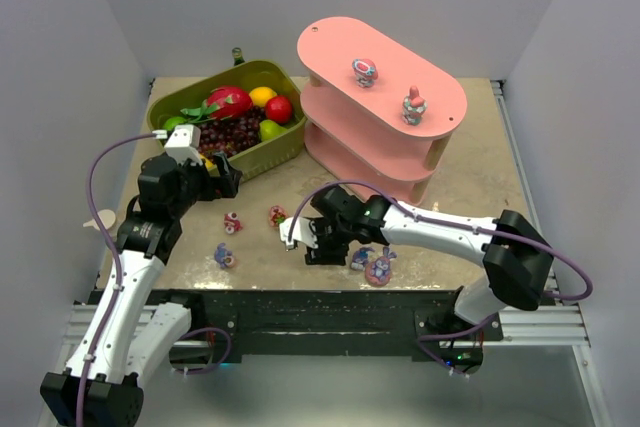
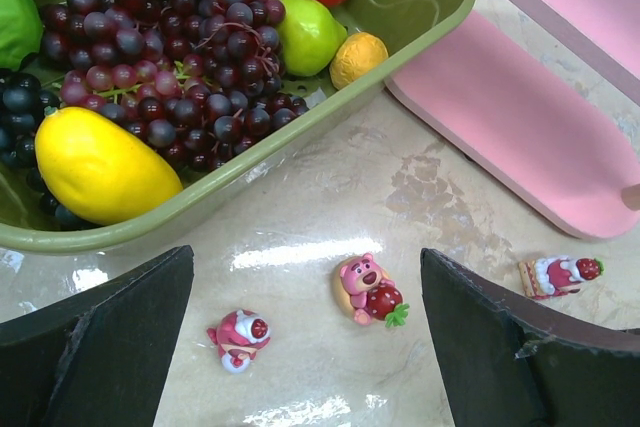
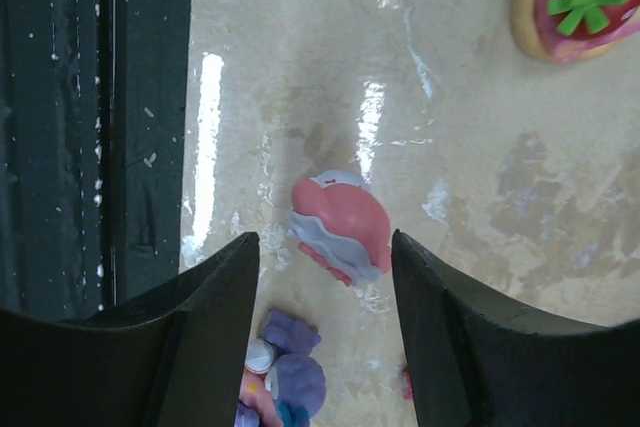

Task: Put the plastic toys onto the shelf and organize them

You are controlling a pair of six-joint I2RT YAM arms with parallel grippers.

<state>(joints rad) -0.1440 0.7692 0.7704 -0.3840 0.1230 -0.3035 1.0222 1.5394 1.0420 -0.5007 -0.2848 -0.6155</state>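
The pink three-tier shelf [image 1: 345, 42] stands at the back right, with a mushroom toy [image 1: 365, 71] and another figurine [image 1: 413, 107] on its top board. Several toys lie on the table in front. My left gripper [image 1: 228, 179] is open and empty; in the left wrist view [image 2: 305, 257] a pink bear with a strawberry [image 2: 368, 290] and a pink-white figurine [image 2: 240, 337] lie between its fingers, a cake-slice toy [image 2: 557, 275] to the right. My right gripper [image 1: 305, 240] is open, low over the table, its fingers either side of a pink-lavender toy [image 3: 343, 227]. A blue-purple toy [image 3: 290, 382] lies near its left finger.
An olive-green basket [image 1: 262, 153] of plastic fruit and grapes stands at the back left, close behind my left gripper. A blue toy [image 1: 225, 257] lies front left, a bunny toy [image 1: 380, 269] front centre. The table's dark front edge [image 3: 100, 147] is beside my right gripper.
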